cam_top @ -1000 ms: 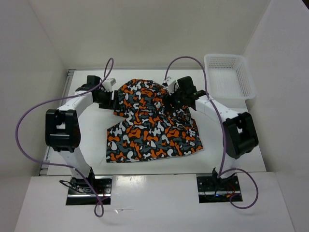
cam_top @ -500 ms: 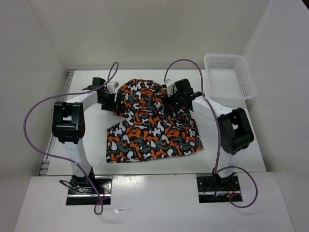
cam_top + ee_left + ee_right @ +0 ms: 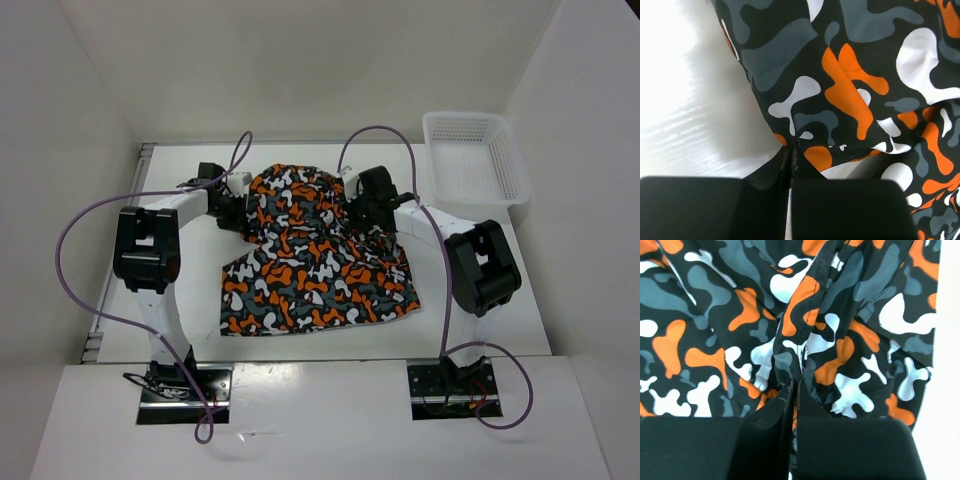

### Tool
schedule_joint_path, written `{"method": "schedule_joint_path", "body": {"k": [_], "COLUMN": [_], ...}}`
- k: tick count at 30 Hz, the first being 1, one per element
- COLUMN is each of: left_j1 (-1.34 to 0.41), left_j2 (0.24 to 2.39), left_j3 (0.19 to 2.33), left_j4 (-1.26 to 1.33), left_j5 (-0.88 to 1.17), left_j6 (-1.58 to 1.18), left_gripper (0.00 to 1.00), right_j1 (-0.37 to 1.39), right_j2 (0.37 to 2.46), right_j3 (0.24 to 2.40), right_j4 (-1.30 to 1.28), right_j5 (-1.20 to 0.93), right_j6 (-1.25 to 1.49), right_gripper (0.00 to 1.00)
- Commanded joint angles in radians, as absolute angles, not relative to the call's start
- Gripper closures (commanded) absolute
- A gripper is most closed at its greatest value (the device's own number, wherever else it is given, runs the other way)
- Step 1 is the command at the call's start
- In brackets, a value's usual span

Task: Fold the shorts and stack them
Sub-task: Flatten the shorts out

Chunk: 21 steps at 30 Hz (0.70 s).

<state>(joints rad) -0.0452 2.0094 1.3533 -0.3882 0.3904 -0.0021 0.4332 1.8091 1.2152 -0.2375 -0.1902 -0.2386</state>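
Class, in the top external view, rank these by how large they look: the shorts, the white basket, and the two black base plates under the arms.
1. shorts
2. basket
3. left base plate and right base plate: they look alike, so tied.

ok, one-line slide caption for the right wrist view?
Right fingers pinched shut on a raised fold of the camouflage-print shorts, white table at the right edge.
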Motion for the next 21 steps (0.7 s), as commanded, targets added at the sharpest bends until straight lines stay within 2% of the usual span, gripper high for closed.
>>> {"method": "schedule_joint_path", "body": {"k": [1,9,11,12,13,17,21], "left_j1": [-0.051,0.011,0.002,-0.015,-0.026,-0.037,0.05], "left_j2": [1.981,1.792,1.755,1.725,1.712,1.678,1.761], "left_j3": [1.345,1.204,1.149,1.14,1.14,1.215,1.379], "left_j4": [-0.442,-0.621,-0.635,-0.644,-0.659,-0.631,-0.496], "left_j5": [0.379,0.236,0.227,0.245,0.259,0.365,0.394], "left_j6": [0.0,0.0,0.0,0.0,0.0,0.0,0.0], "left_gripper": [1.0,1.0,0.95,0.89,0.73,0.36,0.29], "right_j1": [0.442,0.302,0.293,0.293,0.293,0.293,0.293], "right_j2": [1.813,1.764,1.764,1.779,1.789,1.818,1.856], "right_j3": [1.232,1.333,1.333,1.333,1.333,1.361,1.397], "right_j4": [-0.184,-0.274,-0.275,-0.275,-0.275,-0.264,-0.264], "right_j5": [-0.128,-0.139,-0.14,-0.14,-0.158,-0.167,-0.167], "right_j6": [-0.262,-0.316,-0.339,-0.339,-0.339,-0.339,-0.385], "right_gripper": [1.0,1.0,1.0,1.0,1.0,1.0,1.0]}}
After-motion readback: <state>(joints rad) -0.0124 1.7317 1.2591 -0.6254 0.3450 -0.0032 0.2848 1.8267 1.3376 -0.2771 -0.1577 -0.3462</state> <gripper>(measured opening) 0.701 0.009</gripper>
